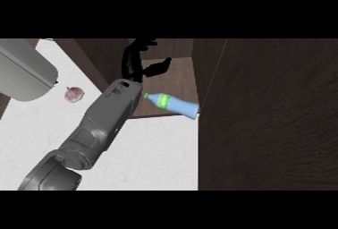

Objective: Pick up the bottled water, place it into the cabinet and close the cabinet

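1. Bottled water [173, 104], a clear bluish plastic bottle with green cap and label, lies on its side on the cabinet [181, 58] floor, near the front edge.
2. Left hand [142, 62], black, is spread open inside the wooden cabinet, apart from the bottle.
3. Dark wood-grain door [271, 116] stands open at right.
4. A small purplish bulb [74, 94] rests on the white speckled counter [152, 152].

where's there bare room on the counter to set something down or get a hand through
The white counter is bare between the grey forearm and the dark cabinet door, and left of the forearm below the small pinkish item. It is crowded in the cabinet opening, where the hand and the lying water bottle sit.
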Motion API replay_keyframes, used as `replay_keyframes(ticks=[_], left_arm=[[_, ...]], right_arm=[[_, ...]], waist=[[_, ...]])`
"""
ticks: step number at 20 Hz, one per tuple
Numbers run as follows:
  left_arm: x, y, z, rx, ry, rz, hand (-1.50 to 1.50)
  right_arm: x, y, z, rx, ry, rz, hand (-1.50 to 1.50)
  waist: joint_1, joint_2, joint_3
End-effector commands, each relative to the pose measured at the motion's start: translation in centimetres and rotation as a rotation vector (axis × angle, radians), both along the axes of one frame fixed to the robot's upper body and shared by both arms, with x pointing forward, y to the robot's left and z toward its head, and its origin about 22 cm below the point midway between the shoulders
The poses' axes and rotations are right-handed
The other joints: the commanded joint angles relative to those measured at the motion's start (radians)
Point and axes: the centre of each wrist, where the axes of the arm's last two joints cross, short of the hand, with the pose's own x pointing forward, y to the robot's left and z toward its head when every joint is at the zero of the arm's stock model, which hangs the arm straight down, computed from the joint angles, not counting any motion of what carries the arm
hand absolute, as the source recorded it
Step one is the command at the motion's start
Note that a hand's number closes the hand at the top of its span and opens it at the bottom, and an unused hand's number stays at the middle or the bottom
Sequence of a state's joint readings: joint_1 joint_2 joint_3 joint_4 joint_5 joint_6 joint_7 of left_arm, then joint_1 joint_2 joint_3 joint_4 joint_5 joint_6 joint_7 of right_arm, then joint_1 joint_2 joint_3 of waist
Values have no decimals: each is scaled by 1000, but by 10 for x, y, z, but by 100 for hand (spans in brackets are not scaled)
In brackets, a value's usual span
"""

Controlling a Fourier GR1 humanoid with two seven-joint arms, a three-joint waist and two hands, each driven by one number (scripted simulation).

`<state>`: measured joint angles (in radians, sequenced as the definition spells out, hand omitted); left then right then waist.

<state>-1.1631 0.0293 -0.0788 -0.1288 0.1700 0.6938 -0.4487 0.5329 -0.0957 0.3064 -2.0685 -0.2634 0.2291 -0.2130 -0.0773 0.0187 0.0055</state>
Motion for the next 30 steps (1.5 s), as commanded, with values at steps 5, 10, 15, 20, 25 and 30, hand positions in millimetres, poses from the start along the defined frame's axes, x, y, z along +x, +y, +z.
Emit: replay_keyframes(ticks=[5,10,15,20,25,30], left_arm=[[1,39,-11,33,36,64,-150],[5,47,-3,-15,-36,-3,-150],[-6,37,-19,-169,-112,-106,-150],[-2,40,-10,-290,-182,-211,-150],[-8,29,-13,-343,-209,-278,-150],[-23,29,-33,-400,-196,-343,-150]], right_arm=[[2,8,-8,-17,-27,10,-150],[7,7,10,-6,-23,3,-150],[3,7,1,-17,-28,-9,-150],[-5,12,-6,-6,-20,-27,-150],[-10,5,8,-33,-8,-44,-150],[-24,3,10,-19,6,-64,-150]], waist=[[2,11,-7],[9,13,-8],[29,3,-7],[47,-9,-6],[80,-24,-6],[97,-33,-6]])
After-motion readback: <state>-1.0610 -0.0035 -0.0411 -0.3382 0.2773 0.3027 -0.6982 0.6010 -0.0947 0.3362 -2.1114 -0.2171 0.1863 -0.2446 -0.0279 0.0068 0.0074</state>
